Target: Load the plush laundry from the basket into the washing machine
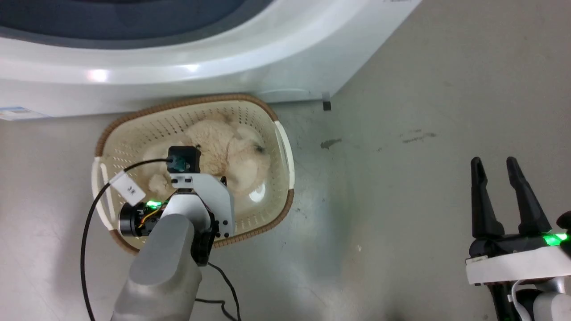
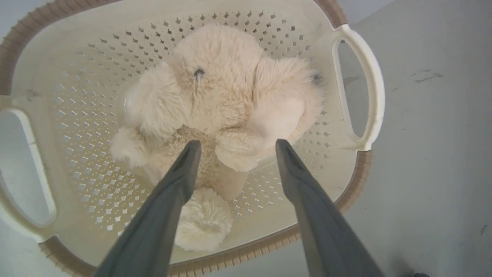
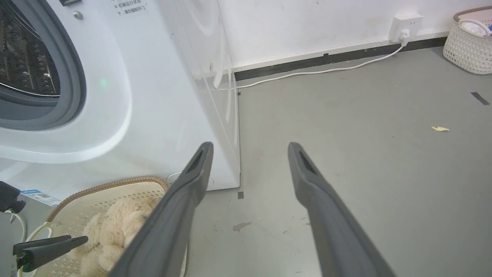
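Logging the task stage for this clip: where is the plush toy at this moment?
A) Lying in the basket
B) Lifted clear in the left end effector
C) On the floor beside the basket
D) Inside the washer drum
A: the plush laundry lies on the bottom of the basket, and the left end effector is poised over it with its fingers spread open, not closed on it.

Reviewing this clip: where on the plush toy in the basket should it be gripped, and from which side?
Probably across the narrower body of the plush laundry, below its bulky upper part, coming from straight above: it lies flat on the floor of the basket, whose walls block any side approach. The open left tool hangs over that spot.
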{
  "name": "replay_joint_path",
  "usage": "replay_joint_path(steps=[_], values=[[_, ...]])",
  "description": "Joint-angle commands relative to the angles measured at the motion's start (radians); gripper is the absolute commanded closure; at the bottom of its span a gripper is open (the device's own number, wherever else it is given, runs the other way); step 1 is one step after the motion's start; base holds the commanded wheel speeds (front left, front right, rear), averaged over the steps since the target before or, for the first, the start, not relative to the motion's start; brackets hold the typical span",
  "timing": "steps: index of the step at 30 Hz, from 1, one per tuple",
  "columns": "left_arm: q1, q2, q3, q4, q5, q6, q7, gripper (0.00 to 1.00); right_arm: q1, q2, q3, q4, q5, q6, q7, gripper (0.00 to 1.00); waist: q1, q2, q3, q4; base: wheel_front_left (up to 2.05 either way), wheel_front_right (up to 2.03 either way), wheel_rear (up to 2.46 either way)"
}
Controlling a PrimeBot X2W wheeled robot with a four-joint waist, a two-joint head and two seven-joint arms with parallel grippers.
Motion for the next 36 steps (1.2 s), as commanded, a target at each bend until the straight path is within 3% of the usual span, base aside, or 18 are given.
replay_joint_path(steps=[1,12,20,29,30,31,36], values=[[-0.028,0.003,-0.007,0.020,-0.006,0.006,0.008,0.00,-0.023,0.000,-0.004,-0.007,0.011,0.001,-0.011,0.00,-0.0001,-0.0001,0.026,-0.012,0.00,0.00,0.00],[-0.132,0.008,-0.052,0.136,-0.033,0.039,0.075,0.00,-0.044,0.000,-0.006,-0.013,0.066,0.001,-0.034,0.00,-0.0001,-0.0001,0.135,-0.041,0.00,0.00,0.00],[-0.209,0.024,-0.096,0.209,-0.033,0.097,0.066,0.00,-0.048,0.000,-0.010,-0.020,0.105,0.001,-0.051,0.00,-0.0001,-0.0001,0.206,-0.061,0.00,0.00,0.00],[-0.289,0.038,-0.137,0.285,-0.050,0.131,0.047,0.00,-0.065,-0.001,-0.008,-0.028,0.145,0.001,-0.069,0.00,-0.0001,-0.0001,0.280,-0.085,0.00,0.00,0.00],[-0.297,0.040,-0.141,0.292,-0.053,0.133,0.042,0.90,-0.068,-0.001,-0.006,-0.028,0.150,0.001,-0.071,0.00,-0.0001,-0.0001,0.288,-0.088,0.00,0.00,0.00],[-0.305,0.042,-0.144,0.300,-0.056,0.134,0.037,1.00,-0.071,-0.001,-0.004,-0.029,0.155,0.001,-0.073,0.00,-0.0001,-0.0001,0.296,-0.091,0.00,0.00,0.00],[-0.341,0.049,-0.161,0.341,-0.076,0.134,0.022,1.00,-0.095,-0.001,0.005,-0.024,0.183,0.001,-0.084,0.00,-0.0001,-0.0001,0.330,-0.106,0.00,0.00,0.00]])
